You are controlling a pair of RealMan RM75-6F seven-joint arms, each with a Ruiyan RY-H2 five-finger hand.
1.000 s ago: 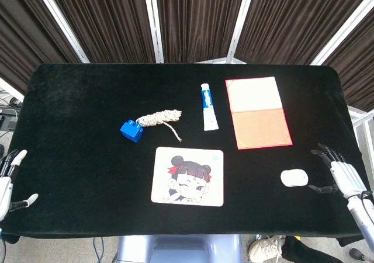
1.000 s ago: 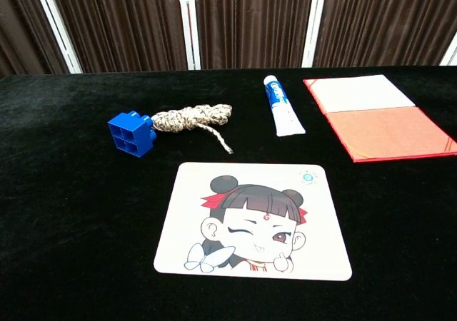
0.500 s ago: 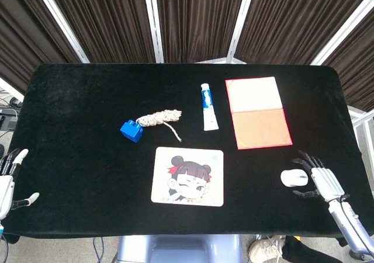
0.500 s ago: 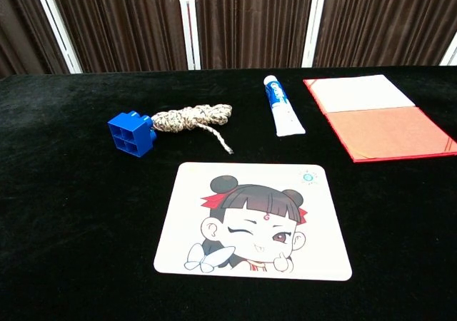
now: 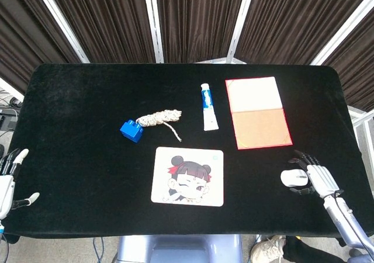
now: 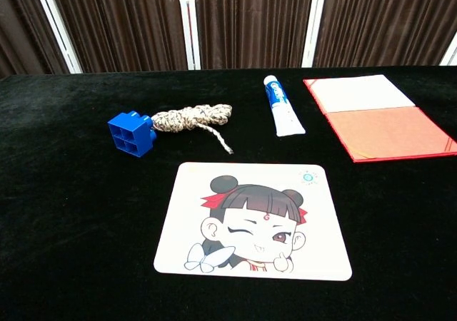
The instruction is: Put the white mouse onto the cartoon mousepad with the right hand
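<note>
Mouse (image 5: 294,177): white, lying on the black worktop (image 5: 82,105) near its right front corner, well apart from the mousepad (image 5: 188,176). Not on the pad.

Right hand (image 5: 314,175): just beside the mouse on its right, dark fingers (image 5: 298,158) spread around the mouse's far and near sides; whether they touch it cannot be told. Nothing is lifted or grasped.

Mousepad: white, cartoon girl's face, flat at centre front of the worktop.

Left hand (image 5: 8,178): at the left front edge of the worktop, fingers apart, holding nothing.

Blue brick (image 5: 131,130): left of centre, touching a rope bundle (image 5: 159,118).

Tube (image 5: 208,106): white and blue, behind the mousepad.

Red-edged folder (image 5: 258,112): lying open, right of the tube, behind the mouse.
</note>
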